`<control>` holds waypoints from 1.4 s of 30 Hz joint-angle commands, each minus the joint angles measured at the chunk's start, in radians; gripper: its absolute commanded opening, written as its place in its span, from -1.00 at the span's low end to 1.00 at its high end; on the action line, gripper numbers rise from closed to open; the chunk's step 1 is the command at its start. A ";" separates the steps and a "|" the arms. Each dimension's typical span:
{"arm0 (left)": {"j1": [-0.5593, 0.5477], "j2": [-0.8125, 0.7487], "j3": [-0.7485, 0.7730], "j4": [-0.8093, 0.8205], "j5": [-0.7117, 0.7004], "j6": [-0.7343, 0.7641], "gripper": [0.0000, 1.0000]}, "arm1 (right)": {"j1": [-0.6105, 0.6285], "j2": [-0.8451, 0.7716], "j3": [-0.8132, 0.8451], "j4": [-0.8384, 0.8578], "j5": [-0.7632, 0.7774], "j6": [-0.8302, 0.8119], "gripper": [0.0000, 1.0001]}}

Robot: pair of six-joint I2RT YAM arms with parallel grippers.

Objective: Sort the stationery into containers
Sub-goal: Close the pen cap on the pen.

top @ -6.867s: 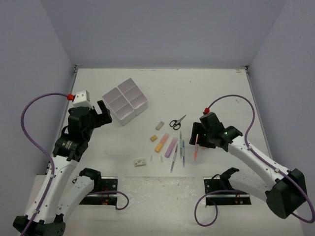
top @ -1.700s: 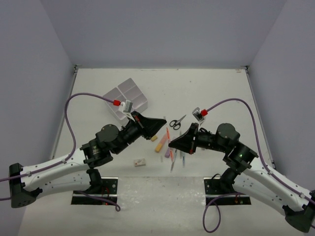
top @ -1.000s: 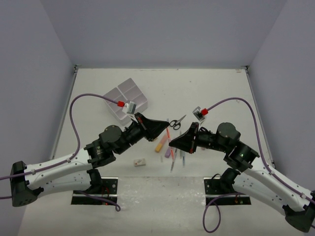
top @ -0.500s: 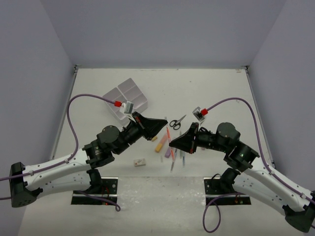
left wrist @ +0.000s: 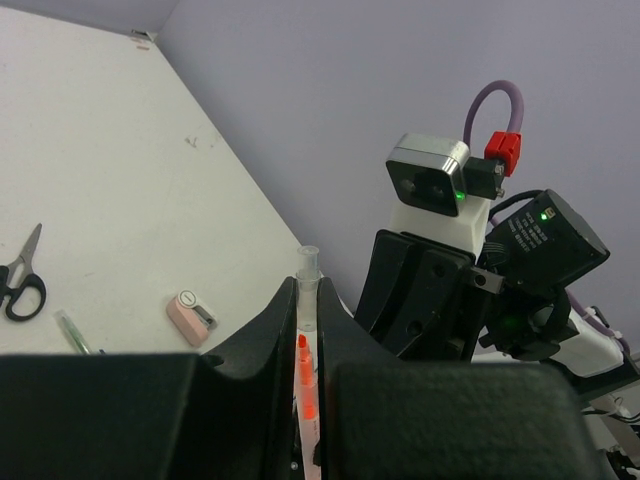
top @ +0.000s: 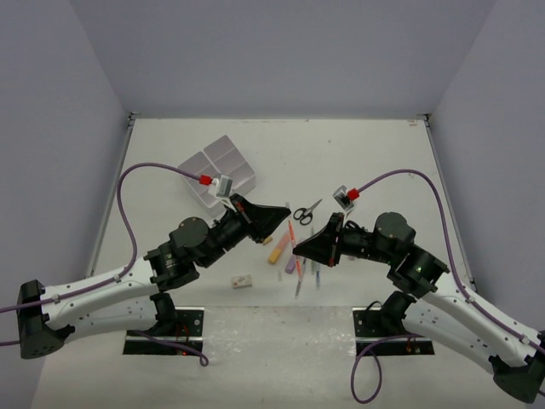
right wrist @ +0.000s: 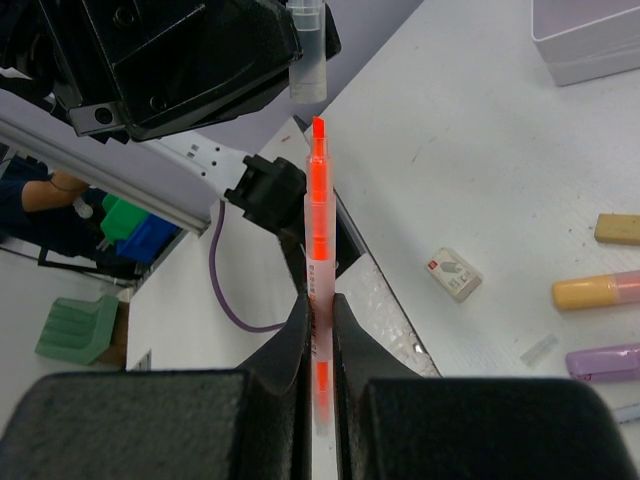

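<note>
- Orange pen (right wrist: 317, 250): you have it clamped by the barrel between your right fingers (right wrist: 285, 345), which are pinched narrow on it. Its bare orange tip points away from the wrist. In the top view it hangs in the air over the middle of the counter (top: 358, 162), above the loose stationery.
- Clear cap (right wrist: 307, 62): it is pinched in your left fingers (left wrist: 272, 325), which are nearly closed on it. It sits in line with the pen tip, with a small gap between them, not touching.
- The two arms meet tip to tip over the centre of the counter, the left reaching in from the left and the right from the right.
- On the counter beside the meeting point, the orange highlighter (right wrist: 600, 290) and purple highlighter (right wrist: 603, 360) lie side by side. The beige eraser (right wrist: 618, 228) lies just beside the orange one.
- The thin pens (top: 300, 286) lie to the right of the highlighters, partly hidden under the right arm.
- The white eraser (right wrist: 455, 273) lies apart from that group, toward the left arm's side and the near edge.
- The scissors (top: 307, 210), black-handled, lie flat on the far side of the group. A pinkish pencil sharpener shows near them in the left wrist view.
- The containers (top: 217, 170) are a two-by-two block at the far left of the counter, well apart from both sets of fingers.
</note>
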 commanded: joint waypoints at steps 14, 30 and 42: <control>0.003 0.002 -0.031 0.066 0.003 -0.007 -1.00 | 0.006 -0.019 0.053 -0.005 0.045 -0.001 -1.00; 0.003 0.012 -0.063 0.106 0.039 -0.059 -1.00 | 0.005 0.008 0.098 0.011 0.102 0.006 -1.00; 0.003 0.025 -0.051 0.098 0.053 -0.051 -1.00 | 0.005 0.053 0.168 0.012 0.122 -0.023 -1.00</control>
